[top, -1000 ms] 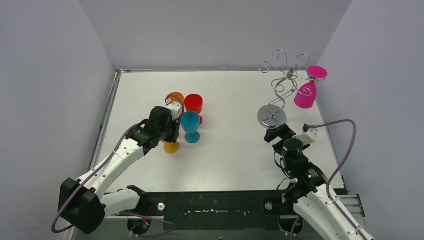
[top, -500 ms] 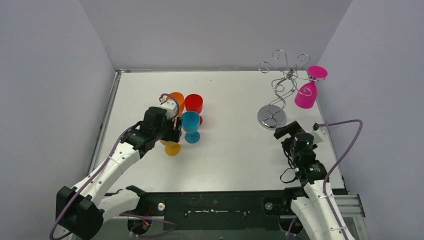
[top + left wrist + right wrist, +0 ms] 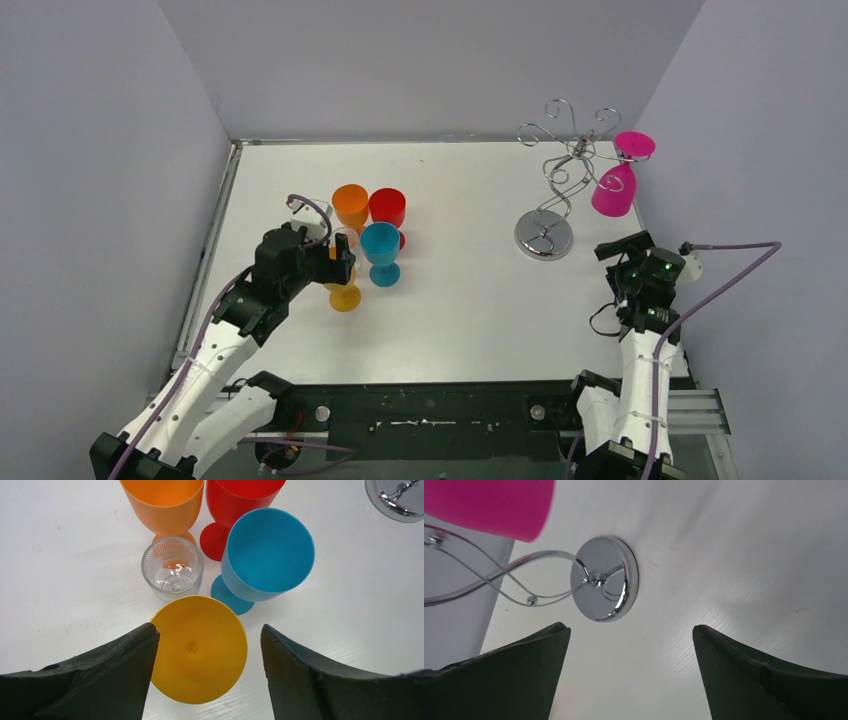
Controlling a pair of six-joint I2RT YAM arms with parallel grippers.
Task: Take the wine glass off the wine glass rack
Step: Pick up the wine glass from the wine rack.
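Note:
A pink wine glass [image 3: 612,190] hangs upside down from a curled arm of the silver wine glass rack [image 3: 560,170] at the back right. In the right wrist view its bowl [image 3: 489,505] shows top left, above the rack's shiny disc base [image 3: 606,580]. My right gripper [image 3: 622,247] is open and empty, well above the table, near and to the right of the base; its jaws [image 3: 631,627] frame bare table. My left gripper [image 3: 338,262] is open around a yellow glass [image 3: 200,647], its right finger clear of it.
Orange [image 3: 350,205], red [image 3: 387,207] and blue [image 3: 381,250] glasses stand in a tight cluster just beyond the yellow one. A small clear glass [image 3: 172,570] sits among them. The right wall is close behind the rack.
My left gripper has opened off the yellow glass and risen a little. My right arm has swung right, away from the rack's base.

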